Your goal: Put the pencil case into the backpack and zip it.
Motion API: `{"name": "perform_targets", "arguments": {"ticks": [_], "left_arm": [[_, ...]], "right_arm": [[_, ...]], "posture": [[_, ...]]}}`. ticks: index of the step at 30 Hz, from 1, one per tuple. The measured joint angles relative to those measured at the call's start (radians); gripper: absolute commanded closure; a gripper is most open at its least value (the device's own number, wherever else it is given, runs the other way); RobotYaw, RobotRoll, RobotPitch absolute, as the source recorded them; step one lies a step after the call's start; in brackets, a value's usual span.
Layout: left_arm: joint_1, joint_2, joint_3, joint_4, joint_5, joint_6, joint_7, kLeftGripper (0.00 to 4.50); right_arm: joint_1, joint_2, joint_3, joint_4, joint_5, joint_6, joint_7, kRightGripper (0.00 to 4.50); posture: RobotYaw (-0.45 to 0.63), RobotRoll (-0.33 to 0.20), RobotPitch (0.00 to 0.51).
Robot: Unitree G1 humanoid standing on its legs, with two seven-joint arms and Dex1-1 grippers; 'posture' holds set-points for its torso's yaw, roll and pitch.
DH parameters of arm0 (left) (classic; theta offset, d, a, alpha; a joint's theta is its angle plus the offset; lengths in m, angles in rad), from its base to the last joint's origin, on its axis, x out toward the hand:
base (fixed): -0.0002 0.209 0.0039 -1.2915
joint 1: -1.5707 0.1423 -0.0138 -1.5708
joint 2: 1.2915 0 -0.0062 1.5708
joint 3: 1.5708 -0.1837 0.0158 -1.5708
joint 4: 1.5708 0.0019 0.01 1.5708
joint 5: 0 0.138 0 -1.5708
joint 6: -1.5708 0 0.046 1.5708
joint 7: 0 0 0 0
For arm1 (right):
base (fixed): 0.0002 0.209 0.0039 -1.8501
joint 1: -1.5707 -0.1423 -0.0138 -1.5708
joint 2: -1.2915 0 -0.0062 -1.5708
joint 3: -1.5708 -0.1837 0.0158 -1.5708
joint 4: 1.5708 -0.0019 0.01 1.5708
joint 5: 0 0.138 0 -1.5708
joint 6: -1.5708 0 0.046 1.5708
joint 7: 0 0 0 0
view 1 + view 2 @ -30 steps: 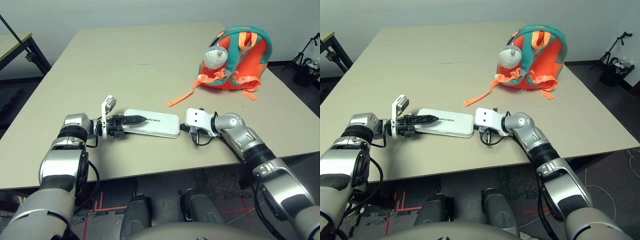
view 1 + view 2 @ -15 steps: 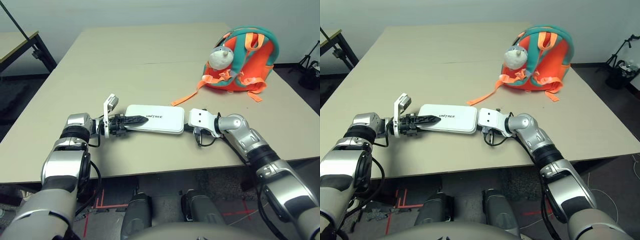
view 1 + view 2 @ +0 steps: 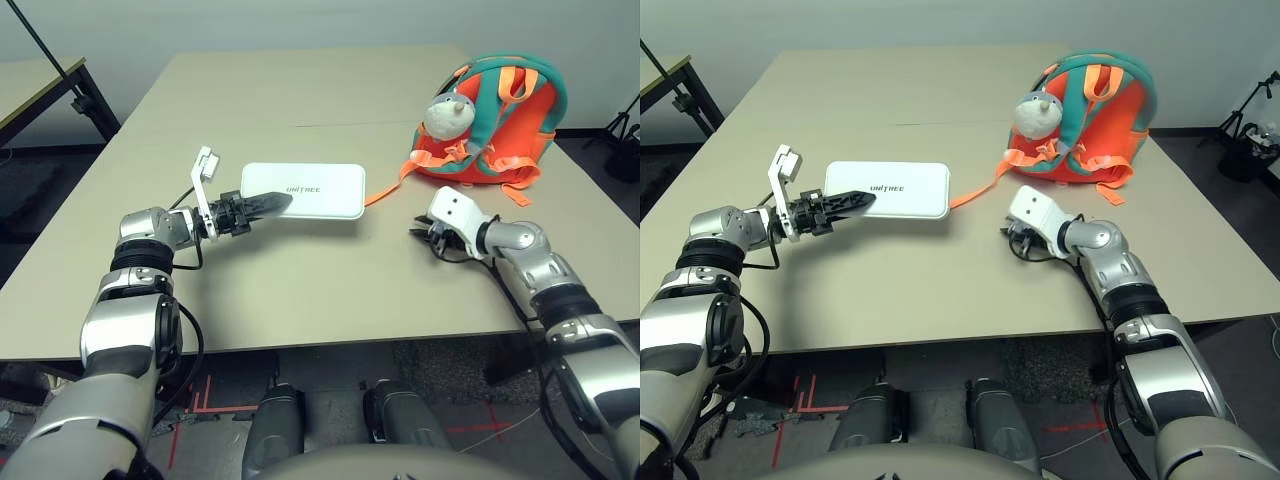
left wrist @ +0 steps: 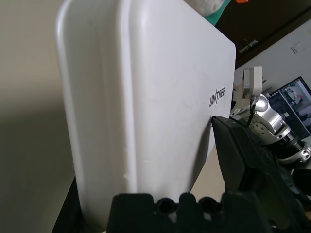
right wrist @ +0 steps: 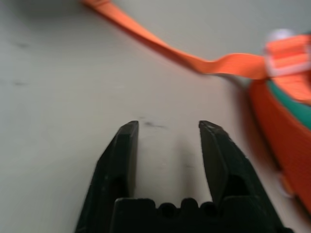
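Now the left tool (image 3: 262, 204) has the case (image 3: 310, 189) clamped by one short end, one black finger (image 4: 243, 160) over the lettered top face and the other under it. The case appears lifted clear of the tabletop (image 3: 250, 110), roughly level, its long axis running on from the tool across the view toward the backpack (image 3: 495, 125).

Right tool (image 5: 167, 145): fingers parted, nothing between them, bare tabletop beneath. It sits low just in front of the backpack, pointing leftward past it; an orange strap (image 5: 194, 60) lies on the surface just beyond its tips.

Key relation: the backpack is to the right of and slightly beyond the case's free end, with open tabletop and the loose strap between. It lies toward the far right corner, plush head (image 3: 447, 112) facing the robot. The right arm is much nearer the backpack; the left arm carries the case. I cannot tell from these views where the opening is or whether the zip is open.

Judgement: case not yet in; the carry has to go rightward, free end leading, while the right tool deals with the backpack's opening.

Surface: plain beige tabletop with a faint seam across it. Room: dark floor, pale wall, another table's edge at far left, a stand at far right.
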Motion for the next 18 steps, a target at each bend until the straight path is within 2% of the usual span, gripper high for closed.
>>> {"name": "perform_targets", "arguments": {"ticks": [3,8,12,18], "left_arm": [[-0.004,-0.005,0.019,-0.043,-0.012,-0.030,0.045,1.40],[-0.004,-0.030,0.038,-0.144,-0.035,-0.076,0.113,1.40],[0.028,-0.031,0.038,-0.223,-0.061,-0.063,0.126,1.40],[0.072,-0.038,0.038,-0.327,-0.111,-0.012,0.154,1.40]], "right_arm": [[-0.055,0.017,-0.119,0.026,0.060,0.018,-0.152,0.02],[-0.113,0.097,-0.297,0.004,0.207,0.103,-0.342,0.00],[-0.114,0.118,-0.344,-0.030,0.260,0.159,-0.405,0.00],[-0.113,0.129,-0.352,-0.089,0.295,0.199,-0.446,0.00]], "posture": [[-0.14,0.000,0.000],[-0.13,0.000,0.000],[-0.12,0.000,0.000],[-0.12,0.000,0.000]]}}
